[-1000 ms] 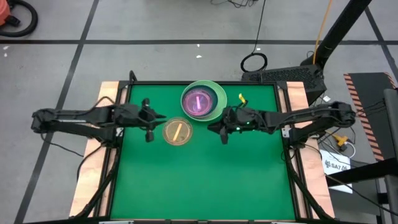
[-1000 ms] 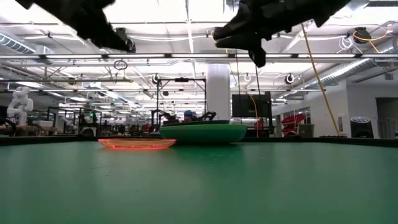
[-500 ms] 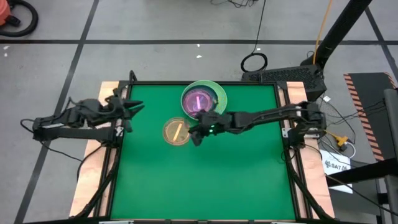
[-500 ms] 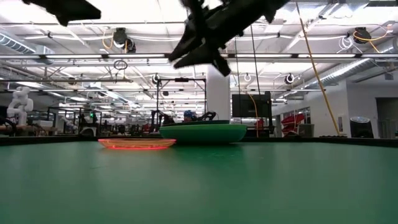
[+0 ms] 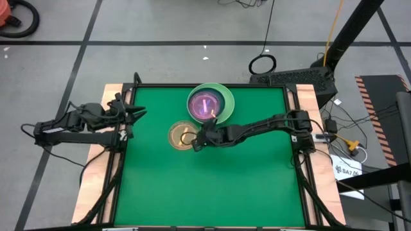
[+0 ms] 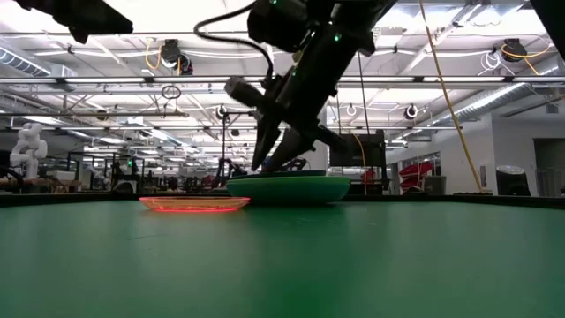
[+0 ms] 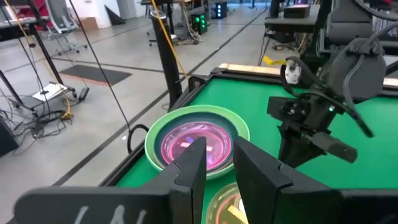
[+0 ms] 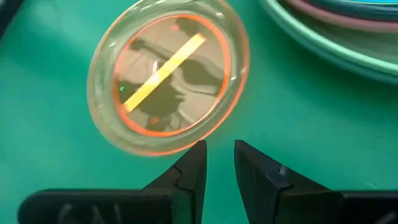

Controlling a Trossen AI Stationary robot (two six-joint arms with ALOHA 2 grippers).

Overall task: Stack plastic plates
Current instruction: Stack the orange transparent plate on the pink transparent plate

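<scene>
**A:** Start with the high view. What do you have?

**B:** You have the amber plate (image 5: 182, 135) lying flat on the green counter (image 5: 212, 186), a little left of centre. Just beyond it, at the far edge, sits the stack of plates (image 5: 210, 104): a large light-green one at the bottom with a magenta one showing in the middle. The right end effector (image 5: 197, 142) reaches across and is over the amber plate's right rim. The left end effector (image 5: 137, 111) is drawn back at the counter's left edge, well apart from both.

**A:** And the low view?

**B:** You see the amber plate (image 6: 194, 204) as a thin glowing sliver on the left and the stack (image 6: 289, 188) as a green bowl shape to its right. The right end effector (image 6: 263, 162) comes down from above, its tips just above the stack's left rim from this angle; you cannot tell contact here.

**A:** Left wrist view?

**B:** Your left end effector (image 7: 217, 163) has its fingers (image 7: 191, 163) slightly parted around nothing. Past them lie the stack (image 7: 198, 142) and the right arm (image 7: 320, 112).

**A:** Right wrist view?

**B:** Your right end effector (image 8: 217, 163) shows a narrow gap between its fingers (image 8: 261, 168), pinching nothing. The amber plate (image 8: 168, 84) lies just ahead of the tips, and the stack's rim (image 8: 336, 37) is beside it.
</scene>
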